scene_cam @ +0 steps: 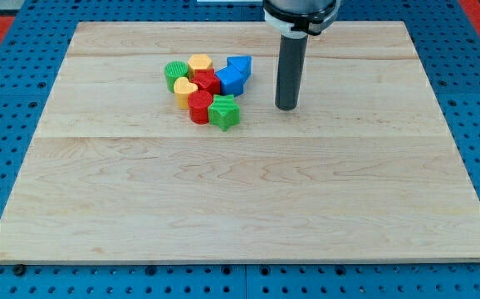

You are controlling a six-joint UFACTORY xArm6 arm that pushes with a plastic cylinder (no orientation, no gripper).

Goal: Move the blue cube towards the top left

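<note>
The blue cube [231, 80] sits at the right side of a tight cluster of blocks in the upper middle of the wooden board [240, 191]. A second blue block [240, 65], wedge-like, touches it at its upper right. My tip [286, 107] stands on the board to the right of the blue cube and slightly lower, a short gap away, touching no block. The cluster also holds a red block [206, 82] left of the cube, a red cylinder [200, 108], a green star [224, 112], a yellow heart [184, 90], a yellow hexagon [199, 65] and a green cylinder [175, 74].
The dark rod [290, 71] rises from my tip to the arm's mount [300, 12] at the view's top. A blue pegboard table [7, 50] surrounds the board on all sides.
</note>
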